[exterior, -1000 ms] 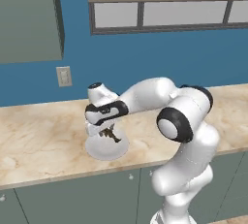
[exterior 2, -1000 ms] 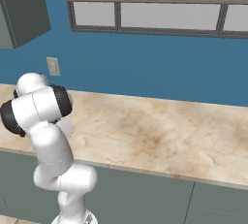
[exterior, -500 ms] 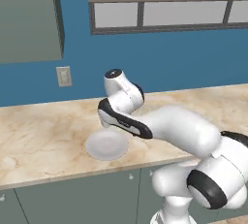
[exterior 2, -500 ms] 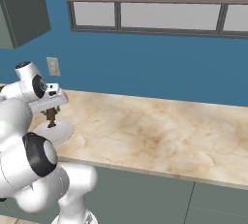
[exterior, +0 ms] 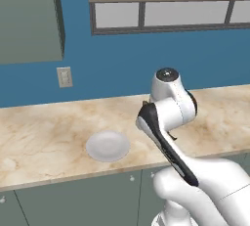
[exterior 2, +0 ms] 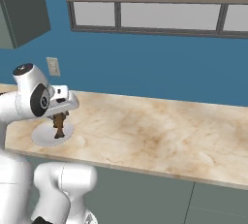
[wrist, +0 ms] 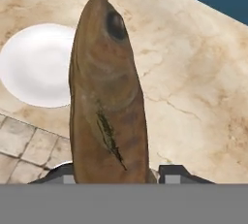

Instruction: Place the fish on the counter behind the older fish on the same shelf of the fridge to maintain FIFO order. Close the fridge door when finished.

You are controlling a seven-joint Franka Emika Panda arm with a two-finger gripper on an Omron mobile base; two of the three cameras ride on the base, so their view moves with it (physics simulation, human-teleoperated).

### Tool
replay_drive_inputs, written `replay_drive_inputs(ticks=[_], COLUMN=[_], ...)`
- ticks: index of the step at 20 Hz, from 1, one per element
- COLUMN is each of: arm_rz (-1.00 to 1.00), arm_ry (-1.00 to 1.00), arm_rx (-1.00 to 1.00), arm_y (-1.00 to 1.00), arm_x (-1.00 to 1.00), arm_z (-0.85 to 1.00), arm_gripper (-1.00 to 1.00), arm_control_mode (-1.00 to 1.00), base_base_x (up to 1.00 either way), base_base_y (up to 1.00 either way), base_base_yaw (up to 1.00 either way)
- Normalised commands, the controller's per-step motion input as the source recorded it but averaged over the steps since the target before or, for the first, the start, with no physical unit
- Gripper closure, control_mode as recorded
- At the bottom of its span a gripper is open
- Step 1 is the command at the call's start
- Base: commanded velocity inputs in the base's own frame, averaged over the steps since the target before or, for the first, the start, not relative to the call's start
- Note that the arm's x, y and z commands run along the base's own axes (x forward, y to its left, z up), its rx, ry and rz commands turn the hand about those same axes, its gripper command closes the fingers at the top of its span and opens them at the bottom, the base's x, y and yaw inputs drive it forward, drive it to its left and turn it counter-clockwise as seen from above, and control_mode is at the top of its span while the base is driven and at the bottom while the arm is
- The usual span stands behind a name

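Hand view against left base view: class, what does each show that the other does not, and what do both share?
Hand view alone: the slender brown mottled fish close up, head outward, held between the gripper fingertips, plus tiled floor. Left base view alone: the blue wall's window, the wall socket, the grey-green cabinet fronts. Both: the round white plate, bare, on the beige marble-patterned counter.

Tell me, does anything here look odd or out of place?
Only that the fish hangs tail-down in the gripper above the counter, off its white plate. Nothing looks spilled or broken.
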Motion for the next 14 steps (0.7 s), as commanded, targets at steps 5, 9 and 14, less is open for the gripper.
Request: replay_drive_inputs(ticks=[5, 9, 14], arm_rz=[-0.03, 0.0, 0.0], arm_ry=[-0.08, 0.0, 0.0], arm_rx=[0.04, 0.0, 0.0], arm_y=[-0.59, -0.02, -0.08], arm_x=[-0.62, -0.06, 0.25], arm_z=[0.11, 0.0, 0.34], arm_gripper=[1.0, 1.0, 1.0], arm_control_mode=[-1.0, -1.0, -1.0], base_base_x=[0.0, 0.0, 0.0], base_base_y=[0.0, 0.0, 0.0], base_base_yaw=[0.0, 0.0, 0.0])
